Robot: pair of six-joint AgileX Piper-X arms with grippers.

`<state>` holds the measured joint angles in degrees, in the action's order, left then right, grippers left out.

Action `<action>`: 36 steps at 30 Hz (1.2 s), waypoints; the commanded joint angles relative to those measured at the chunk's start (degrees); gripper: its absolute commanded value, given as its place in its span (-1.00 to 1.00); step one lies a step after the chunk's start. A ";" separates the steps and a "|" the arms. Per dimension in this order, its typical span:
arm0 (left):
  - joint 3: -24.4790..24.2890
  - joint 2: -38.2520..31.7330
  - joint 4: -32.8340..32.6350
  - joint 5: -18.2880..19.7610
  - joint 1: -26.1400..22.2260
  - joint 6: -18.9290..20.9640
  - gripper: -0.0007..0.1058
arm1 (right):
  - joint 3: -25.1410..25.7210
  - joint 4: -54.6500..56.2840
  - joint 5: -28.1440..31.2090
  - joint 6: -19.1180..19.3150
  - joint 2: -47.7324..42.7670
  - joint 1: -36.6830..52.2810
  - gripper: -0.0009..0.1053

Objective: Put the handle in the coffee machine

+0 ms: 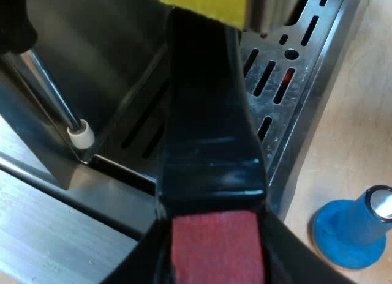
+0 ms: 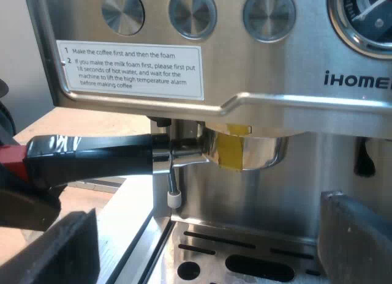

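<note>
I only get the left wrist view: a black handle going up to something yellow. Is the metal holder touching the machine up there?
Observer: Yes, the metal holder sits up under the machine's front, with its handle sticking out sideways.
Operator: Where's the other tool?
Observer: The right tool hangs open above the drip tray, holding nothing.
Operator: What's above the holder?
Observer: An instruction label under three round knobs.

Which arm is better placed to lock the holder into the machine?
Left. The left gripper clasps the handle at its red end, with the metal holder already up under the espresso machine. The right gripper hangs open facing the machine, apart from the handle.
</note>
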<state>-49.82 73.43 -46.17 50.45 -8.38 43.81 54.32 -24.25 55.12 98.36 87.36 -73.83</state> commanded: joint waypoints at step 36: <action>2.80 -4.59 16.04 7.84 1.65 4.31 -0.98 | 0.13 -0.26 0.33 0.70 -0.06 -0.15 0.41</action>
<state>-45.10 71.16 -34.23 50.31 -6.88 47.61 54.32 -24.25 55.12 98.36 87.36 -73.83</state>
